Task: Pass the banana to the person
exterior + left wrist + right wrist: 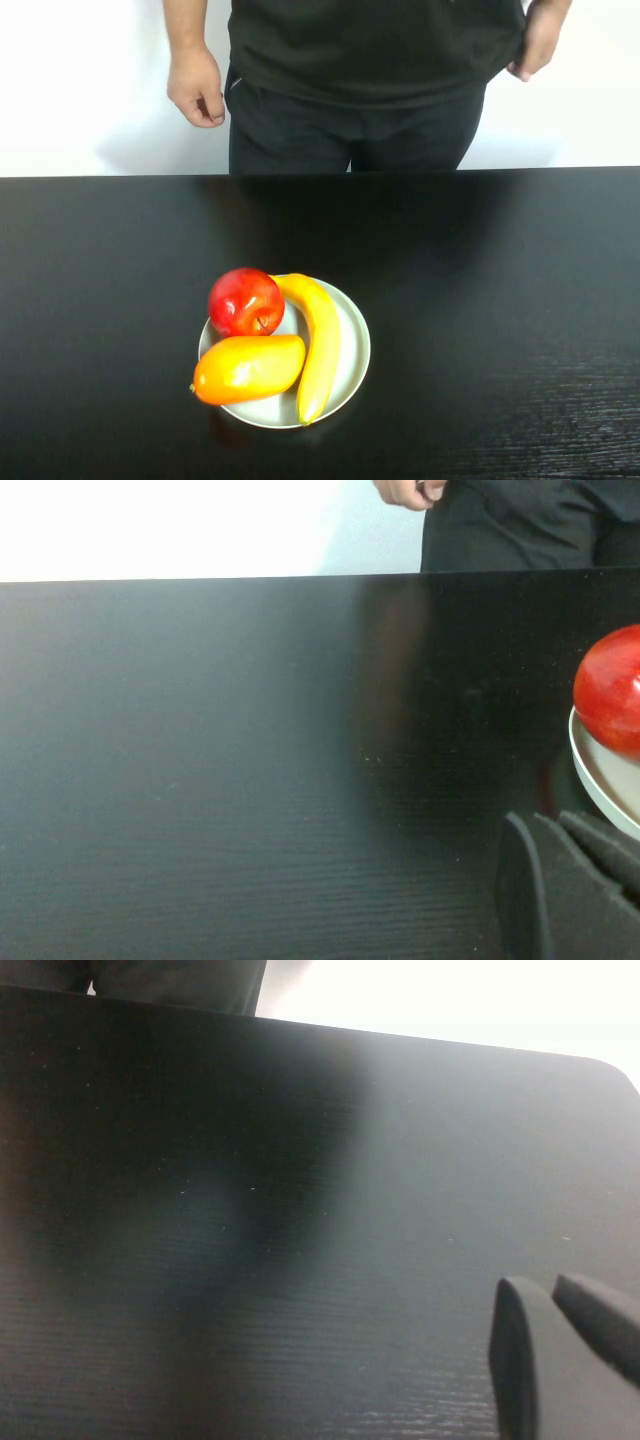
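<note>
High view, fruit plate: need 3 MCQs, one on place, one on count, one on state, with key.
1. Where does the banana lie on the plate?
A. On the robot's right side of it, beside the mango and apple
B. On the bare table
C. In the person's hand

2. How many fruits are on the plate?
A. Two
B. Three
C. Four

3. What is the state of the handover?
A. Banana gripped by the right gripper
B. Banana already with the person
C. Not begun, banana untouched on the plate

Key:
1 A: the banana curves along the plate's right part, with the red apple and mango to its left.
2 B: apple, mango, banana.
3 C: the left gripper and right gripper sit low over the black table, holding nothing; the person stands behind the far edge, hands down.
</note>
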You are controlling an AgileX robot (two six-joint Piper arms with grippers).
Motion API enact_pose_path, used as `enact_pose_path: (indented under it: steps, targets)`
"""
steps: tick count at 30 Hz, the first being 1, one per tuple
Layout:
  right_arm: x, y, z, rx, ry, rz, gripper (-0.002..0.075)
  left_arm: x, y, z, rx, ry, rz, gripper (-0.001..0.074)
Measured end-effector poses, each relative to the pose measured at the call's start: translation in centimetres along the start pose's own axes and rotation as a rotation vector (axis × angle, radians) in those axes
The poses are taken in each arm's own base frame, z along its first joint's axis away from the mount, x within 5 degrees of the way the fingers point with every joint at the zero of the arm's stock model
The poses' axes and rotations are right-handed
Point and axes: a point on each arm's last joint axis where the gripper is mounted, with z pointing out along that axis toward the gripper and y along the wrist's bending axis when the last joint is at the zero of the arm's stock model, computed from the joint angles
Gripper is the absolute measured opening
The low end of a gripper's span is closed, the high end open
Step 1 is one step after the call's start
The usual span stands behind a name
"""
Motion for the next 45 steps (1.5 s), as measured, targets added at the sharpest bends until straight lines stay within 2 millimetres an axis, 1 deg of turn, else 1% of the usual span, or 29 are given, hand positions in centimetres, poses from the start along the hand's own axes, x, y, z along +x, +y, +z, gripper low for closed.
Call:
enact_pose_path:
  steps: [7,10,14,16,20,22,25,28,30,31,33,35,37,40,42,43,45]
  targets:
    - [0.0,0.0,0.0,0.0,0.0,0.0,-0.0011,-0.1,0.0,0.0,0.005,-0.007,-0.016,-0.0004]
    - [0.0,0.0,0.0,0.0,0.0,0.0,-0.0011,-0.2,-0.3,0.0,0.035,-0.028,-0.166,-0.0004]
    - [0.0,0.0,0.0,0.0,0.0,0.0,-0.0011,-1.1,-0.5,-0.1,0.087,-0.113,-0.455,-0.0004]
    - [0.0,0.0,0.0,0.0,0.0,0.0,-0.0011,-1.6,-0.4,-0.1,0.095,-0.17,-0.516,-0.0004]
    - [0.0,0.0,0.0,0.0,0.0,0.0,-0.0011,-2.5,-0.2,-0.4,0.1,-0.275,-0.566,-0.0004]
    - [0.0,0.0,0.0,0.0,0.0,0.0,-0.0011,-2.7,-0.3,-0.5,0.111,-0.234,-0.593,-0.0004]
    - [0.0,0.0,0.0,0.0,0.0,0.0,-0.0011,-4.6,-0.7,-1.1,0.126,-0.079,-0.595,-0.0004]
    - [0.0,0.0,0.0,0.0,0.0,0.0,-0.0011,-7.8,-1.0,-1.7,0.139,0.1,-0.522,-0.0004]
    - [0.0,0.0,0.0,0.0,0.0,0.0,-0.0011,-9.7,-1.2,-1.3,0.153,0.262,-0.413,-0.0004]
    - [0.0,0.0,0.0,0.0,0.0,0.0,-0.0011,-10.3,-1.4,-1.1,0.165,0.349,-0.362,-0.0004]
    - [0.0,0.0,0.0,0.0,0.0,0.0,-0.0011,-11.9,-1.5,0.0,0.19,0.523,-0.289,-0.0004]
    - [0.0,0.0,0.0,0.0,0.0,0.0,-0.0011,-13.2,-1.6,1.9,0.207,0.653,-0.25,-0.0004]
    - [0.0,0.0,0.0,0.0,0.0,0.0,-0.0011,-14.7,-1.6,3.8,0.231,0.714,-0.211,-0.0004]
    - [0.0,0.0,0.0,0.0,0.0,0.0,-0.0011,-16.3,-2.0,7.1,0.284,0.777,-0.183,-0.0004]
    - [0.0,0.0,0.0,0.0,0.0,0.0,-0.0011,-16.9,-2.9,9.4,0.33,0.818,-0.157,-0.0004]
    - [0.0,0.0,0.0,0.0,0.0,0.0,-0.0011,-17.1,-3.5,10.2,0.35,0.834,-0.141,-0.0004]
    - [0.0,0.0,0.0,0.0,0.0,0.0,-0.0011,-17.4,-5.6,12.1,0.399,0.868,-0.096,-0.0004]
